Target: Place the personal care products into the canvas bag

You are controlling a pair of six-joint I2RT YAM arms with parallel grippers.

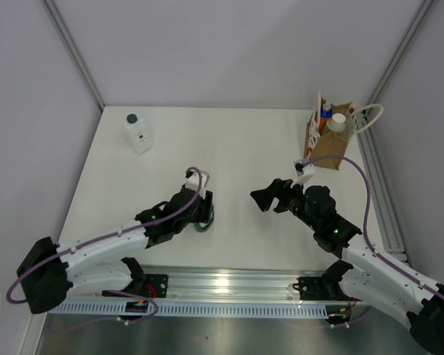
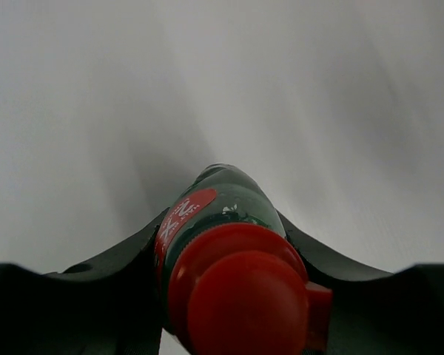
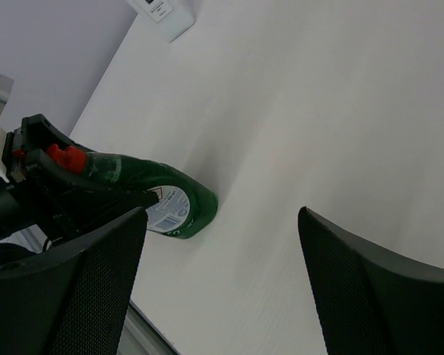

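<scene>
Canvas bag (image 1: 317, 140) stands upright at upper right of the top view, near the far right corner of the white table (image 1: 244, 140). Two bottles are in it. An orange-red bottle with blue cap (image 1: 325, 113) shows at the back, and a bottle with whitish cap (image 1: 338, 120) is just beside it on the right, both tops poking above the rim. Clear square bottle with black cap (image 1: 138, 133) stands alone, upright, at upper left, well apart from the bag and from both arms. Left gripper (image 1: 201, 211) sits lower centre-left of the top view, closed on a dark green bottle with red cap (image 2: 229, 207). In the left wrist view the black fingers (image 2: 111, 259) press either side of the bottle near its cap end, red cap toward the lens. In the right wrist view the green bottle is tilted, base down by the table surface; cannot tell whether the base touches. Right gripper (image 1: 270, 196) is lower centre-right of the top view, near the left one, pointing toward it. Its fingers are spread wide and nothing is between them; in its own view bare table and the green bottle's base end show beyond the gap.
</scene>
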